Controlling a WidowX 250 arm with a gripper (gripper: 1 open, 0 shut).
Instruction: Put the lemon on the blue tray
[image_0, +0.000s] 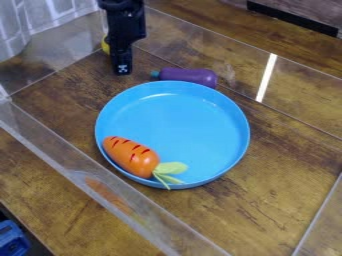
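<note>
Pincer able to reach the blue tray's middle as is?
Likely yes: bare table between the pincer and the blue tray, eggplant lies off to one side, carrot occupies only the tray's near edge.

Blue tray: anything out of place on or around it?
The orange striped toy carrot lies at the front-left rim of the large round blue plastic tray, green leaves overhanging. The small yellow lemon is mostly hidden behind the black gripper.
</note>
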